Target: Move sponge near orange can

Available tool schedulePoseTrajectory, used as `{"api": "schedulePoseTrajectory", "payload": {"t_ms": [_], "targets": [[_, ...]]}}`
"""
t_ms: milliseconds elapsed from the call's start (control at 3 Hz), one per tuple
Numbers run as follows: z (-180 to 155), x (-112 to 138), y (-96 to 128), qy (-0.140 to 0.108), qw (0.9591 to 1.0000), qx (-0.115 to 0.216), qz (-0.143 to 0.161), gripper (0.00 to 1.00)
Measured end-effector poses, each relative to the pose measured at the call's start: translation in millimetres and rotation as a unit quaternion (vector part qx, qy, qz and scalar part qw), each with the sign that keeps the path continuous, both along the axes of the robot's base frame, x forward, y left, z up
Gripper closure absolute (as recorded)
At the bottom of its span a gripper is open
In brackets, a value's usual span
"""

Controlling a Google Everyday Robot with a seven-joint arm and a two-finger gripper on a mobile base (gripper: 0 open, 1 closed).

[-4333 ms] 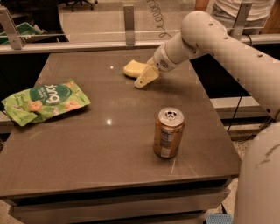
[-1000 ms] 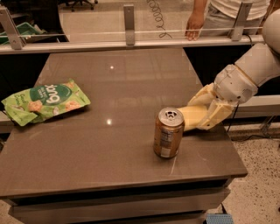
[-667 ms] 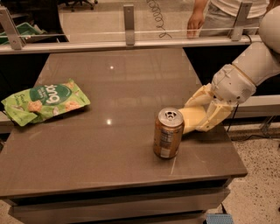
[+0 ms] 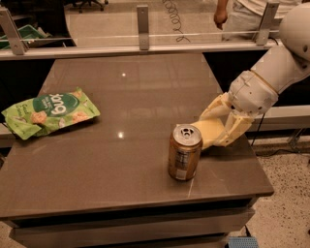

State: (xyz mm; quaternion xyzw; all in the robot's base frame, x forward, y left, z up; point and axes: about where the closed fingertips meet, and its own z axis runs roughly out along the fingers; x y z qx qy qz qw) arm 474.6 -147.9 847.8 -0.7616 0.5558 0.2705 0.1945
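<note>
**Figure. Sponge transfer, closing stage.** Near the front edge of the surface (image 4: 121, 169), right of centre, the orange can (image 4: 184, 152) stands upright. Its place has shifted slightly toward the front edge.

Just behind the can and to its right, close to the right edge, the sponge (image 4: 209, 133) is pinched between the two pale fingers of the gripper (image 4: 220, 127). One finger lies above it and one at its right side. The sponge's near tip sits just beside the can's rim; whether the two touch cannot be settled from this view. It is likewise uncertain whether the sponge's underside rests on the surface or hangs just clear of it.

*Change:* some four seconds ago the gripper held the sponge near the far edge, right of centre. A second ago it had already arrived at the can, and since then it has only eased slightly lower and toward the can.

*Meaning:* the carry appears finished and the sponge is already near its target. What seems left is to set it down, release it, and withdraw without nudging the can.

Farther back, toward the left edge, the green snack bag (image 4: 48, 112) lies flat, unmoved. Beyond the far edge runs a rail (image 4: 145, 44) with posts, and a person (image 4: 240, 12) stands behind it.
</note>
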Motion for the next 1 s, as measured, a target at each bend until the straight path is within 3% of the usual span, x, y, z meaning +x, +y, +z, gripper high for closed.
{"api": "schedulePoseTrajectory", "payload": {"t_ms": [667, 1000], "targets": [[0.5, 0.0, 4.7, -0.011, 0.9998, -0.005, 0.018, 0.14], [0.1, 1.2, 6.1, -0.015, 0.9996, -0.005, 0.023, 0.00]]}}
